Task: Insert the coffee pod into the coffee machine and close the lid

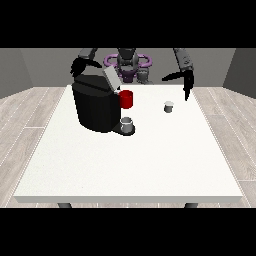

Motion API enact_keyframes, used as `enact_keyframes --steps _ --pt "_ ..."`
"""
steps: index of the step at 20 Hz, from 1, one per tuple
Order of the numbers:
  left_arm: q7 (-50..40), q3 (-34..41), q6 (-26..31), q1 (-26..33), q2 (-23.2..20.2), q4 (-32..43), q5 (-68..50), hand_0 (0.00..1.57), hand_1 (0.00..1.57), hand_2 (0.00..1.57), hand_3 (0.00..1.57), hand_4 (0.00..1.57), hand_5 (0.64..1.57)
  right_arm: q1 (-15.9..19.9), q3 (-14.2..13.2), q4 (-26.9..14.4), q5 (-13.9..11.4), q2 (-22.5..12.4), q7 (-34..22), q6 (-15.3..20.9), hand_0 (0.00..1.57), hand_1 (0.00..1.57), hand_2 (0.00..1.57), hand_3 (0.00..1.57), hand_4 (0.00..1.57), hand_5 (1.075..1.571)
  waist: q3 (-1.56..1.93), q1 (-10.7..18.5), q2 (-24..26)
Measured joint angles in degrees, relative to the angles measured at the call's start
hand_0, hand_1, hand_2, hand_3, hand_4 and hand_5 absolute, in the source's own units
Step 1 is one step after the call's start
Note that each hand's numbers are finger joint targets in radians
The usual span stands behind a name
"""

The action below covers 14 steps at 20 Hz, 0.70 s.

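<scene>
Hand [184,80] at the view's right hangs above the tabletop's [150,165] far right part, fingers straight and spread, one pointing down, holding nothing. Pod [169,106] stands on the tabletop just below and to the view's left of it, apart from the fingers. Hand [77,66] at the view's left sits behind the machine [95,106] near the far left corner; finger state not readable. Lid [111,77] tilted up. Red part [126,99] on the machine's side; grey cup [127,124] at its base.
</scene>
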<state>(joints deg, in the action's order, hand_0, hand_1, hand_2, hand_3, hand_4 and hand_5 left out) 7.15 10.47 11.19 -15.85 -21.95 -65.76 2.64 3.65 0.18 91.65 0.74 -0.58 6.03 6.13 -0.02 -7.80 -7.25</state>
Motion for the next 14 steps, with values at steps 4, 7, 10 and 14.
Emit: enact_keyframes --steps 4,7,10,14 --pt "0.03 -0.01 -1.02 -3.91 -0.52 5.64 2.33 0.0 0.0 0.0 0.0 0.0 1.571 1.7 -0.29 -1.07 0.45 -0.09 -0.42 -0.15 0.0 0.0 0.0 0.0 0.34 1.571 0.0 -0.23 -1.42" --pt "0.21 -0.24 -0.72 -6.32 -1.32 9.47 3.9 0.0 0.0 0.0 0.0 0.0 1.571 2.97 -0.55 -2.35 0.23 -0.34 -0.86 -0.04 0.0 0.0 0.0 0.0 0.35 1.571 0.01 -0.06 -2.04" --pt "0.25 -1.35 -1.87 -8.06 -0.96 12.28 6.32 0.0 0.0 0.11 0.0 0.0 1.571 3.87 -0.89 -3.49 -0.05 -0.47 -1.52 0.42 0.0 0.0 0.0 0.0 0.39 1.571 0.01 -0.13 -2.34" --pt "1.79 -3.57 -2.81 -8.26 -0.44 14.71 9.89 0.1 0.1 0.5 0.0 0.0 1.571 4.55 -1.06 -5.06 -0.64 -0.52 -3.19 1.75 0.0 0.0 0.0 0.0 0.39 1.571 0.02 0.71 -1.79"
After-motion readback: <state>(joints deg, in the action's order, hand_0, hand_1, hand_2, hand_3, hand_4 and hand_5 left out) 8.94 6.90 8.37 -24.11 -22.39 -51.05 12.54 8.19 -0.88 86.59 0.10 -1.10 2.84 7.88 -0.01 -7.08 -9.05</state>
